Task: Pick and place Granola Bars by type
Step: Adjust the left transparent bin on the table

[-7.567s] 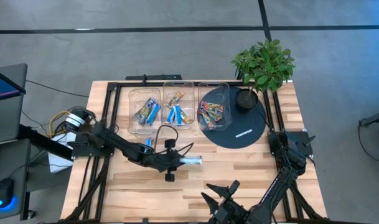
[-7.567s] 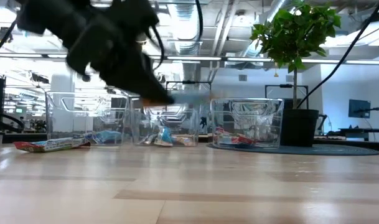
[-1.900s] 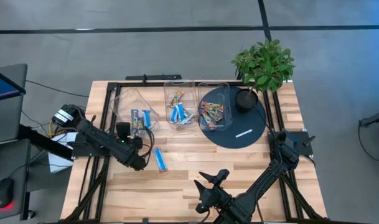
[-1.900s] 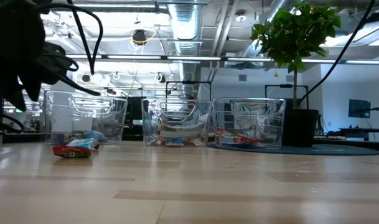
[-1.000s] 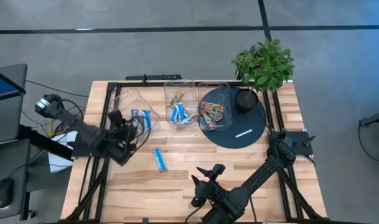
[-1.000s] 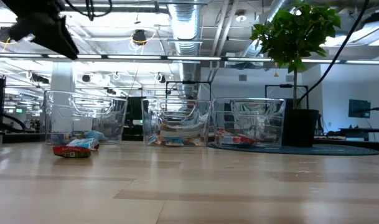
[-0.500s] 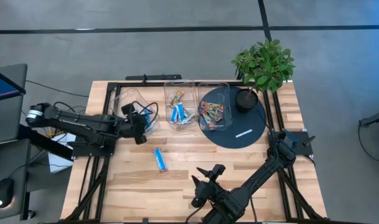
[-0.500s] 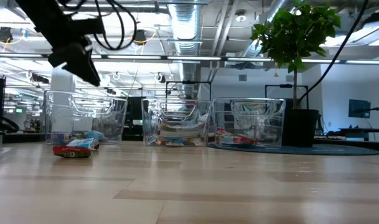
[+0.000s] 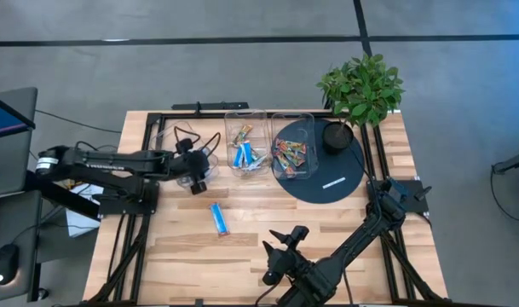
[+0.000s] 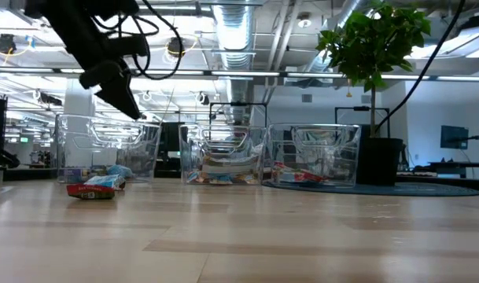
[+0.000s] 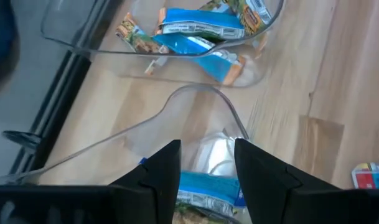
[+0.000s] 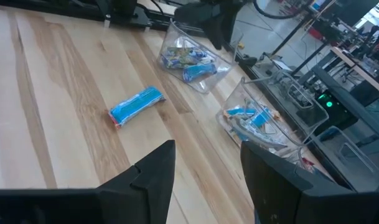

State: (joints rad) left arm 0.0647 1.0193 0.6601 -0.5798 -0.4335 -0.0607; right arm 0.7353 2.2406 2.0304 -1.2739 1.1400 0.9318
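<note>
A blue Granola Bar [image 9: 219, 218] lies flat on the bare wood near the table's middle, also seen in the right wrist view [image 12: 136, 104]. Three clear bins stand in a row at the far side. My left gripper [image 9: 197, 182] hangs open above the left bin [image 9: 168, 136], its fingers slanting down over the blue bars [image 11: 205, 186] on the bin's floor, touching nothing. The middle bin [image 9: 245, 147] holds blue and silvery-green bars, the right bin [image 9: 293, 153] orange-red ones. My right gripper [image 9: 288, 232] waits open near the table's near edge, empty.
The right bin stands on a dark round mat [image 9: 327, 183] beside a potted plant [image 9: 361, 89] at the far right. A small white mark [image 9: 333, 182] lies on the mat. Bare wood lies around the loose bar. Black frame rails run along the table's edges.
My left gripper has swung from over the table's middle back toward the left and come up, turning as it went, until it hangs over the left bin. The blue bar on the table and my right arm have moved.
</note>
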